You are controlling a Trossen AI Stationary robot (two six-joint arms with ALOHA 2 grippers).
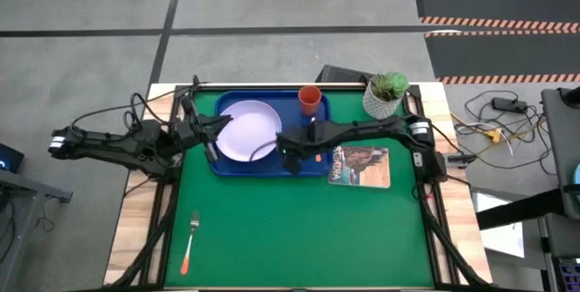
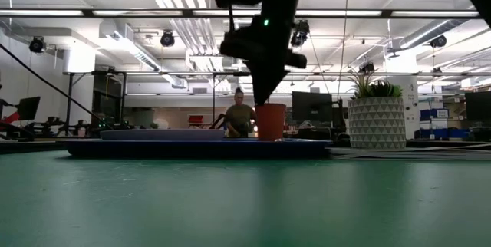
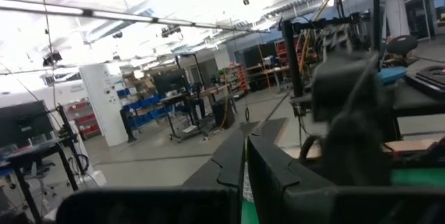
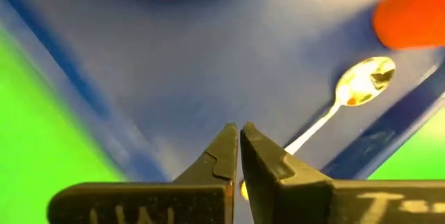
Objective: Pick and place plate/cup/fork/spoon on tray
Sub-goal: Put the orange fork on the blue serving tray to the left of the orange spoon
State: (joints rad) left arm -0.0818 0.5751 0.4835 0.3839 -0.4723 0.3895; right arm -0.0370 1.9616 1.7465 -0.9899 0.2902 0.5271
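The blue tray (image 1: pixel 292 111) lies at the far middle of the green mat. The pale plate (image 1: pixel 247 131) lies flat in its left half. The orange-red cup (image 1: pixel 310 100) stands upright in its far right corner. My right gripper (image 4: pixel 239 137) is above the tray's near right part (image 2: pixel 261 97), shut and empty. The fork (image 1: pixel 188 240) lies flat on the mat near the front left, tines toward the far edge. My left gripper (image 1: pixel 216 129) is shut and empty, raised at the tray's left rim. My right gripper comes from above, pointing down. A sliver of the spoon's orange handle (image 4: pixel 243 190) shows through the narrow gap between the two fingers, which hide the rest of the handle. The metal stem and bowl lie on the tray floor.
A white pot with a green plant (image 1: pixel 386 94) stands at the far right corner. A printed booklet (image 1: pixel 360 165) lies just right of the tray. The green mat (image 1: pixel 299 228) stretches toward the near edge. A person shows in the room beyond the table (image 2: pixel 239 116).
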